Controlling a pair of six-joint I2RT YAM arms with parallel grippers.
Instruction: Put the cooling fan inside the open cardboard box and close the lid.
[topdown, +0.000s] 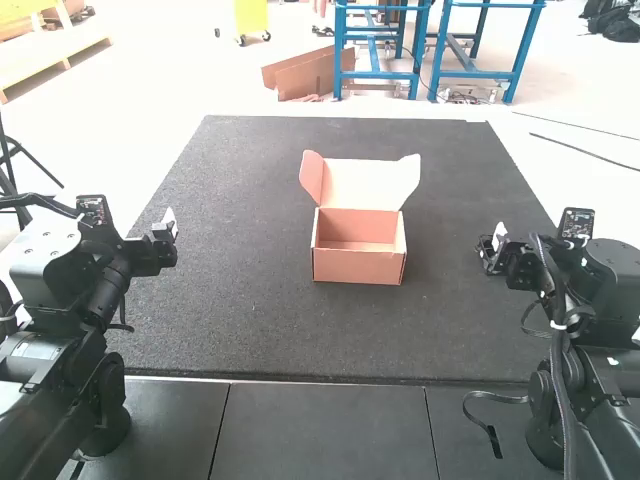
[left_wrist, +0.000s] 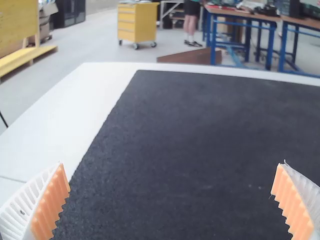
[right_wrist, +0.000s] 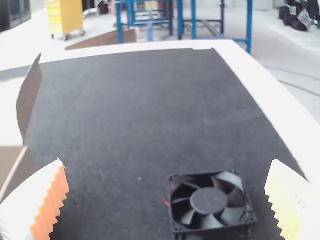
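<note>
Cardboard box (topdown: 358, 248), one, lid (topdown: 355, 185) up; one black fan (right_wrist: 210, 202); left pincer (topdown: 166, 232) and right pincer (topdown: 492, 252) both spread apart.

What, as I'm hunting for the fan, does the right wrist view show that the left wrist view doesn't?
Right wrist view alone: the fan lying flat on the black mat, ahead of the open right pincer, and the box's lid standing up at the side. Left wrist view alone: the open left pincer over bare mat. Both: the mat and the white table beside it.
</note>
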